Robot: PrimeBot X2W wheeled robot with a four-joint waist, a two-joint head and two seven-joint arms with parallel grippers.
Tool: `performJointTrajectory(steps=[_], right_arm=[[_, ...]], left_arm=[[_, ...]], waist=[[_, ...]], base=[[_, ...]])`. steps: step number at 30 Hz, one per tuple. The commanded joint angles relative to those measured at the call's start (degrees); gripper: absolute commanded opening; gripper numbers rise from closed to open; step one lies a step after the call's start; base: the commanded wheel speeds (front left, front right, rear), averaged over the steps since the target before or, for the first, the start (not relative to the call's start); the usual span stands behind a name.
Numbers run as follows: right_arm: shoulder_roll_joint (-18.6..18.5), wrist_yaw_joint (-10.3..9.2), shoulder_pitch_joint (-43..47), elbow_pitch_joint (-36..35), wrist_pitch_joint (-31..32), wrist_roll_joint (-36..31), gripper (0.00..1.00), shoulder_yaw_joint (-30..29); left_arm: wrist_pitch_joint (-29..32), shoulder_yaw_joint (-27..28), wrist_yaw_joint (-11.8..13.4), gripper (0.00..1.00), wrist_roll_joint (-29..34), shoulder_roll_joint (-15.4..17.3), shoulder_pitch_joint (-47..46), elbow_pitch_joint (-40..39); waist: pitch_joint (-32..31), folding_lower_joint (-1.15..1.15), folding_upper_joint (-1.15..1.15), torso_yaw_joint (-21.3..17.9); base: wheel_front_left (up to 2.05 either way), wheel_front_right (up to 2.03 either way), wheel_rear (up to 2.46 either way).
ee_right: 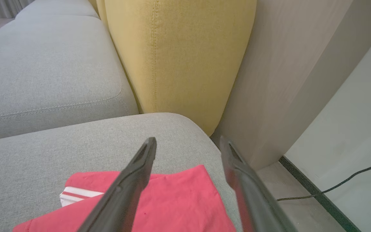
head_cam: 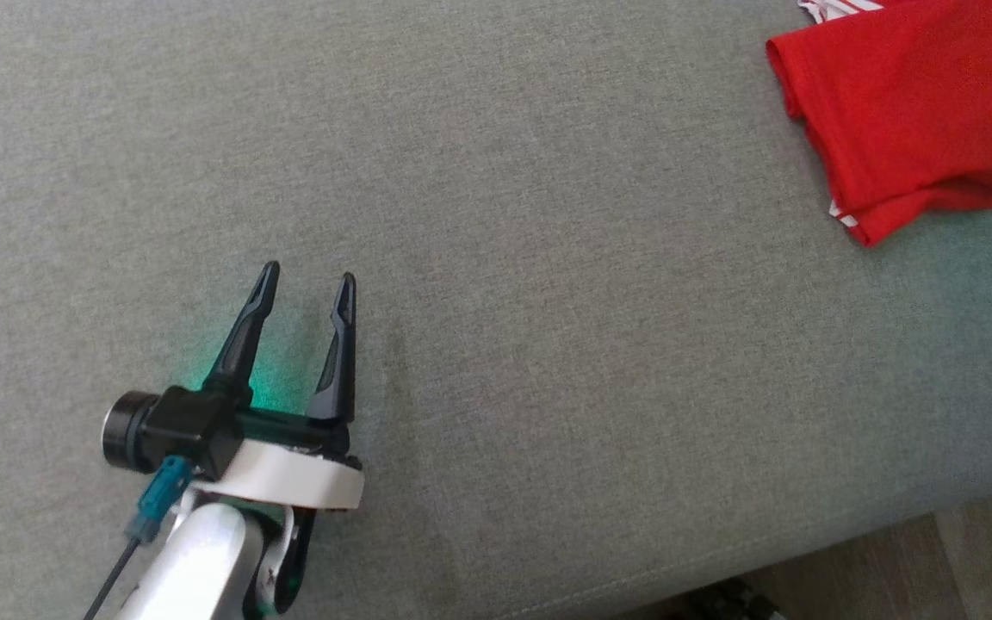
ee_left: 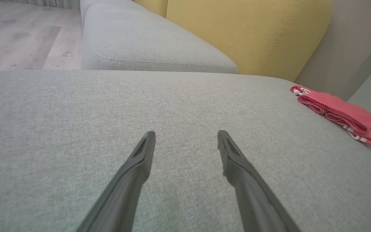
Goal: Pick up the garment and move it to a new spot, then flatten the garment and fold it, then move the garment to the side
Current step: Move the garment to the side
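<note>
1. The folded red garment (head_cam: 918, 112) lies at the far right corner of the grey sofa cushion (head_cam: 548, 344). It is well apart from the left gripper (head_cam: 309, 274), whose jaws stand open and empty over bare fabric.
2. The right gripper (ee_right: 188, 140) hangs over the garment, fingers spread, holding nothing.
3. The right wrist view adds a yellow back cushion (ee_right: 179, 54) and a dark cable (ee_right: 333, 187) beside the sofa.

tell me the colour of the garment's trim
The trim is white with a red stripe; right wrist view shows it best.
</note>
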Motion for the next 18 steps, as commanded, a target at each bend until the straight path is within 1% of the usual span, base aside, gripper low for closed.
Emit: performJointTrajectory(steps=[1, 6, 9, 13, 18], right_arm=[[-0.7, 0.43, -1.6, -1.4, -1.2, -0.6, 1.0, 0.5], [1.1, 0.43, -1.4, -1.8, -2.8, 0.5, 1.0, 3.9], [1.5, 0.43, -0.7, -2.5, -3.2, 1.1, 1.0, 5.8], [2.3, 0.43, 1.1, -4.4, -4.1, 3.2, 1.0, 9.3], [4.5, 0.43, 5.4, -7.6, -5.2, 5.7, 1.0, 12.5]], left_arm=[[-0.3, 1.9, 0.4, 1.0, 0.4, 0.6, -1.7, -1.6], [-0.9, 2.0, 0.4, 1.0, -0.2, 0.2, -1.9, -0.9], [-1.3, 2.0, 0.4, 1.0, -0.5, 0.0, -1.9, -0.5], [-2.6, 2.2, 0.4, 1.0, -1.1, -0.6, -1.9, 0.4], [-4.1, 2.9, 0.5, 1.0, -2.2, -1.5, -1.3, 2.1]], waist=[[-0.2, 0.0, 0.0, 0.1], [-1.4, 0.0, 0.0, 0.5], [-2.1, 0.0, 0.0, 1.0], [-4.1, 0.0, 0.0, 2.7], [-7.1, 0.0, 0.0, 5.8]], base=[[0.0, 0.0, 0.0], [0.0, 0.0, 0.0], [0.0, 0.0, 0.0], [0.0, 0.0, 0.0], [0.0, 0.0, 0.0]])
